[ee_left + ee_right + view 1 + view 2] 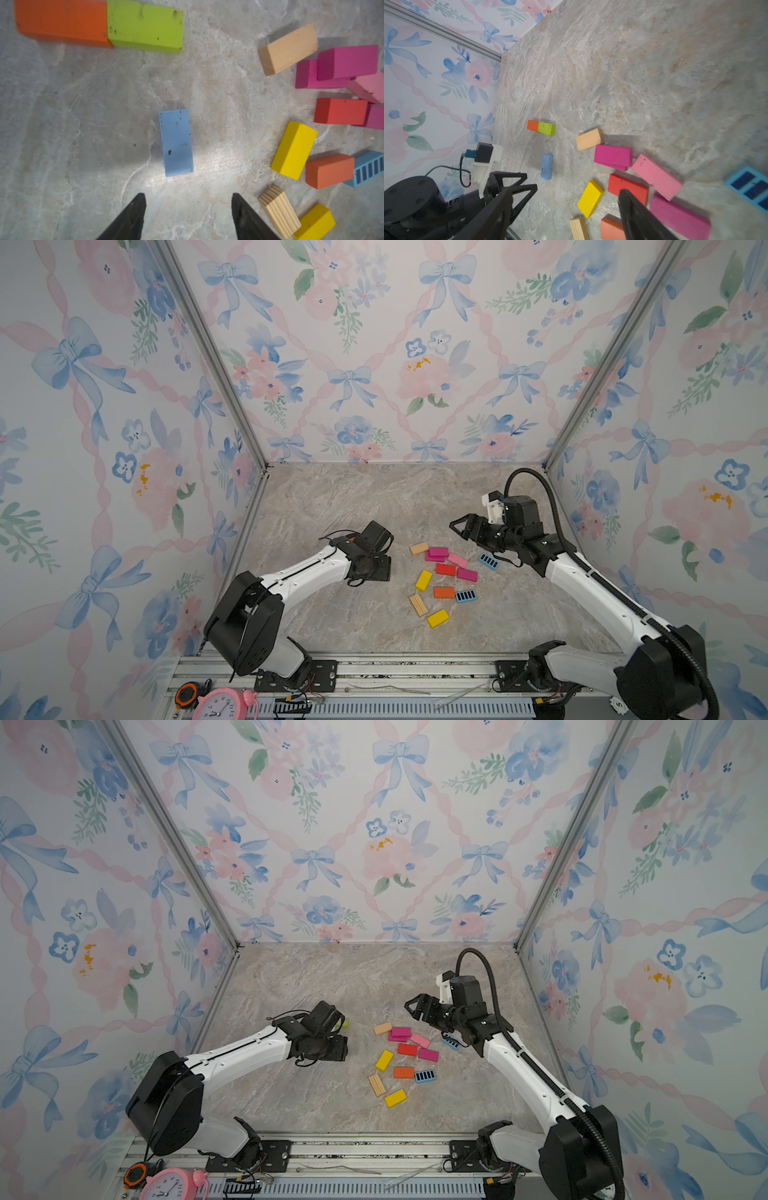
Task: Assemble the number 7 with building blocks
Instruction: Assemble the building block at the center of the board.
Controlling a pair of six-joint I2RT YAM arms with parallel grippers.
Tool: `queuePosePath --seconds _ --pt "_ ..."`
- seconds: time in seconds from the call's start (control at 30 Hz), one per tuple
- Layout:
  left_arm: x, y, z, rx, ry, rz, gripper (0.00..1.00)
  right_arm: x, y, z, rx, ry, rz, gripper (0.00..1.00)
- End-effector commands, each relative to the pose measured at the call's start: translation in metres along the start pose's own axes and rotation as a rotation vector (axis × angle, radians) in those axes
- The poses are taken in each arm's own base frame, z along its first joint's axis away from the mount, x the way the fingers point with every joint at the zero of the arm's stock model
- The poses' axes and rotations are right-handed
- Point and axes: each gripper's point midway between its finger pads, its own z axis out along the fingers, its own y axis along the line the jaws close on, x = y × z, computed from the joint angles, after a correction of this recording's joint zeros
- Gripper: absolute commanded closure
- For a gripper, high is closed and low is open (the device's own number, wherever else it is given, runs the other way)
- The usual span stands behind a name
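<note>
An orange block [62,20] and a green block [145,27] lie end to end in a row. A light blue block [176,143] lies apart from them, crosswise to the row, under the green block's end. My left gripper [188,194] hovers open just short of the blue block, nothing between its fingers. In both top views the left wrist [372,566] hides the blue block. The other building blocks form a loose pile [444,580]: tan, magenta, pink, red, yellow, orange, striped blue, lined wood. My right gripper [566,189] is open and empty above the pile's far edge [457,526].
Floral walls close in the marble table [353,497] on three sides. A striped blue block [488,561] lies under the right arm. A metal rail [374,668] runs along the front, with a pink alarm clock [218,705] and a tape measure [187,695].
</note>
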Motion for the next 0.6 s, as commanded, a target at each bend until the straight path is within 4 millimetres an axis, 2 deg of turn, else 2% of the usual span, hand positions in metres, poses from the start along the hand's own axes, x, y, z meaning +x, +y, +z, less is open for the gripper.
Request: queuePosePath --seconds 0.0,0.2,0.43,0.57 --pt "-0.001 0.009 0.009 -0.082 0.026 0.037 0.32 0.041 -0.027 -0.007 0.016 0.135 0.016 0.18" --pt "-0.002 0.008 0.028 -0.117 0.078 0.062 0.37 0.051 -0.037 -0.003 -0.004 0.140 0.044 0.18" --pt "0.000 0.012 0.044 -0.142 0.121 0.081 0.43 0.049 -0.034 0.000 -0.025 0.141 0.048 0.19" --pt "0.000 0.011 0.049 -0.143 0.135 0.091 0.49 0.049 -0.034 0.001 -0.028 0.139 0.048 0.19"
